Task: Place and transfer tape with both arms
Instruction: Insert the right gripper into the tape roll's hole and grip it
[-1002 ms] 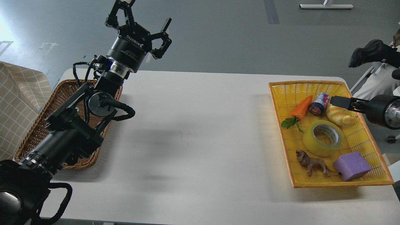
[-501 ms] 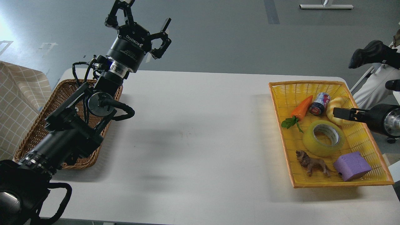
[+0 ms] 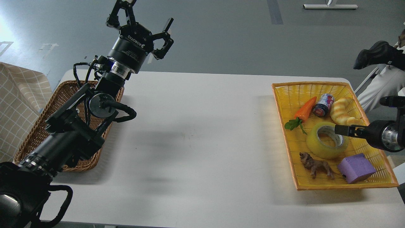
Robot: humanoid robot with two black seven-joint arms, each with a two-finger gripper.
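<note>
The tape, a yellowish translucent roll with a grey-white core, lies flat in the yellow basket at the table's right. My right gripper comes in from the right edge, and its thin dark tip is over the roll's right rim and core. Its fingers cannot be told apart. My left gripper is held high over the table's far left edge. Its fingers are spread open and hold nothing.
The yellow basket also holds a carrot toy, a small can, a croissant toy, a lion figure and a purple block. A brown wicker basket sits under my left arm. A checked cloth lies at far left.
My right gripper has moved toward me, from over the croissant toy and can to over the tape's right rim. The left arm has not moved.
</note>
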